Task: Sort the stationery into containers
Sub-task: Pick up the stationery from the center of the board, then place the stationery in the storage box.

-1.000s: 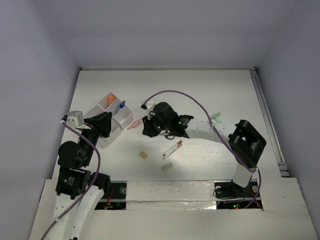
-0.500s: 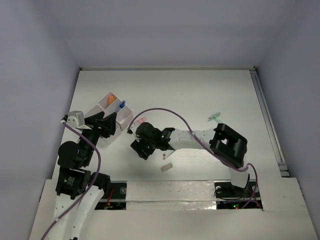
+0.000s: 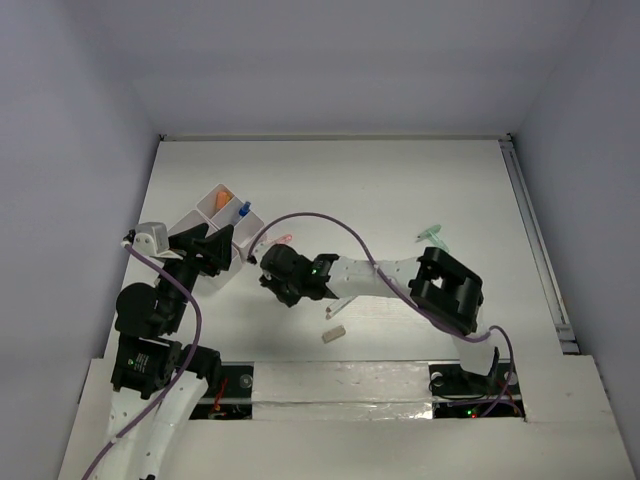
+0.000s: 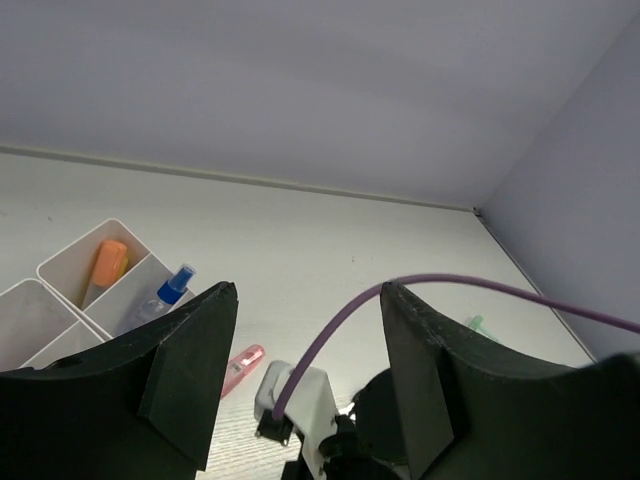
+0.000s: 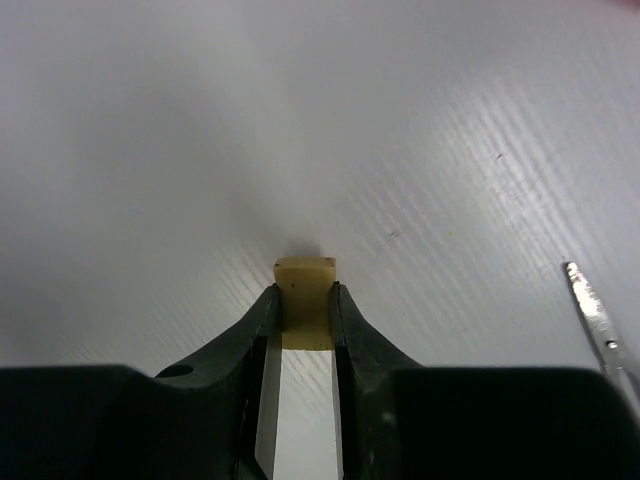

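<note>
My right gripper point(image 3: 280, 283) is shut on a yellow eraser block point(image 5: 305, 298), held between both fingers just above the table, right of the tray. The white compartment tray point(image 3: 212, 222) stands at the left and holds an orange piece point(image 3: 225, 197) and a blue-capped bottle point(image 3: 243, 210). My left gripper point(image 3: 207, 250) is open and empty at the tray's near side. A pink marker point(image 3: 279, 242) lies beside the tray. A beige block point(image 3: 333, 335) lies near the front. A scissors blade point(image 5: 598, 322) shows at the right of the right wrist view.
A green item point(image 3: 432, 237) lies on the table to the right. A pen tip point(image 3: 330, 312) peeks out below the right arm. The right arm's purple cable point(image 3: 330, 222) arches over the middle. The left wrist view shows the tray point(image 4: 60, 268) and the pink marker point(image 4: 240, 366).
My right gripper came down to the yellow block, shut on it, and has moved a little toward the tray. The left arm has barely moved.
</note>
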Controlling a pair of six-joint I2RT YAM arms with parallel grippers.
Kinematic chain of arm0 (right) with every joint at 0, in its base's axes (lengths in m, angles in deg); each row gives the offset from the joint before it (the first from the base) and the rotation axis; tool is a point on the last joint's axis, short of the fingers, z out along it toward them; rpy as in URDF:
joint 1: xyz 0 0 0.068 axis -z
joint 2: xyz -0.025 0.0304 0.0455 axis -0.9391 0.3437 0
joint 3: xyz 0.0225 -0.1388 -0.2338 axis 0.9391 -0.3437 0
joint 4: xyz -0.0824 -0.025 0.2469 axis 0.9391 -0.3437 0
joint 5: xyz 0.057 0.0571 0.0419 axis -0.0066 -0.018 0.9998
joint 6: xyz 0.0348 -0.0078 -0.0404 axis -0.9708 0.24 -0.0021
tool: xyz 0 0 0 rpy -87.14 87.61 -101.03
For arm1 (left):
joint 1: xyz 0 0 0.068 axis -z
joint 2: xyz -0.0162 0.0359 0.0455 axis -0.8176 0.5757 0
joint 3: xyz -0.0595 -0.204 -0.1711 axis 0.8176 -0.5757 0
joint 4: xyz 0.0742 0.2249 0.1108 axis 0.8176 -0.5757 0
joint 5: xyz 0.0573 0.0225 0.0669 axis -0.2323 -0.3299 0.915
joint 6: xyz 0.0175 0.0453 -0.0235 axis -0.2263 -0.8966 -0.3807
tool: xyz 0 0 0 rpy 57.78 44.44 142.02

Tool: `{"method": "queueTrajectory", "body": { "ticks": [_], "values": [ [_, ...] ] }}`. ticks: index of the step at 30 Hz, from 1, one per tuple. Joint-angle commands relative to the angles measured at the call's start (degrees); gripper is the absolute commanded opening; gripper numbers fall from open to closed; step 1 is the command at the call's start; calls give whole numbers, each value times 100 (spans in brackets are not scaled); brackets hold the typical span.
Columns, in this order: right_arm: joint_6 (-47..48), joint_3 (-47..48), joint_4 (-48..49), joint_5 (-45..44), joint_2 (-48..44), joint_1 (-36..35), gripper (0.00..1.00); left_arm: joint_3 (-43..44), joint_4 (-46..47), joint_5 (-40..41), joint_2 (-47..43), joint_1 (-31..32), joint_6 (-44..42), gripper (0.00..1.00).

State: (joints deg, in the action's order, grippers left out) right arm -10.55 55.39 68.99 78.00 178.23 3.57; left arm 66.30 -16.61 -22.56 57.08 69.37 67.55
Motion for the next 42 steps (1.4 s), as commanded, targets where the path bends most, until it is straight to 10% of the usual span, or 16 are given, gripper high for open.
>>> {"method": "queueTrajectory", "body": {
  "ticks": [1, 25, 33, 42],
  "values": [
    [92, 735, 481, -415, -50, 146, 3, -14, 308, -117, -52, -29, -27, 56],
    [224, 3768, 859, -2, 1559, 937, 6, 65, 212, -73, -157, 138, -123, 57],
    [197, 3812, 824, 95, 1691, 937, 41, 74, 203, -56, -183, 191, -132, 57],
    [232, 3665, 850, 165, 1332, 937, 57, 74, 229, -38, -105, 191, -132, 57]
  ]
}}
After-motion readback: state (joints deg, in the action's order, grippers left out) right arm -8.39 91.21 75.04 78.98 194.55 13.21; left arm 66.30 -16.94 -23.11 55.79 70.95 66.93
